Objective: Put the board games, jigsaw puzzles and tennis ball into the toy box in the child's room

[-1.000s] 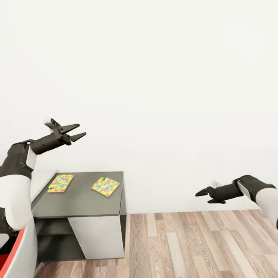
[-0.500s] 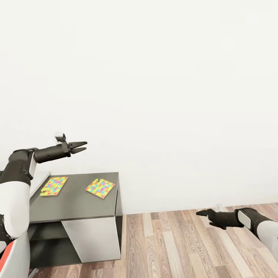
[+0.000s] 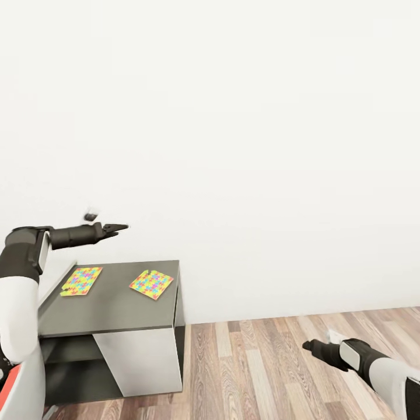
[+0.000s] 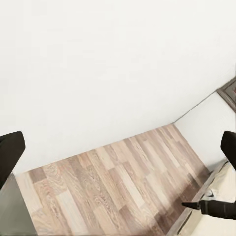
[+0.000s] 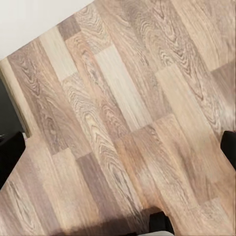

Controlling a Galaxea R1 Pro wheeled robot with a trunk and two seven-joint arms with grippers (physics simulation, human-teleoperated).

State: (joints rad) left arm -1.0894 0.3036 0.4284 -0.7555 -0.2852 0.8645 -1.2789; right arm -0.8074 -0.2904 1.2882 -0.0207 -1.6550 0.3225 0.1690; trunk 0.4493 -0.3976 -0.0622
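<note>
Jaws, left gripper (image 3: 116, 227): spread wide in the left wrist view, one dark fingertip (image 4: 11, 155) at each side edge, nothing between; arm held out level above the dark side unit. Jaws, right gripper (image 3: 308, 346): likewise parted in the right wrist view, fingertips (image 5: 10, 155) at opposite edges, nothing held; arm low at the right, over the floor.

Wall (image 3: 245, 146): plain white, taking most of the head view.

Floor (image 3: 274, 367): wood planks, light and mid brown, running from the wall's foot to the near edge.

Tabletop (image 3: 116, 303): dark grey side unit at lower left, with a white panel below and an open shelf; a strip of lighter grey desk top adjoins its left edge.

Jigsaw puzzles, two: flat multicoloured mats lying on the dark tabletop, apart from each other. One (image 3: 80, 280) near the left edge, beside the lighter strip; the other (image 3: 151, 284) right of centre, turned at a slight angle, near the right edge.
</note>
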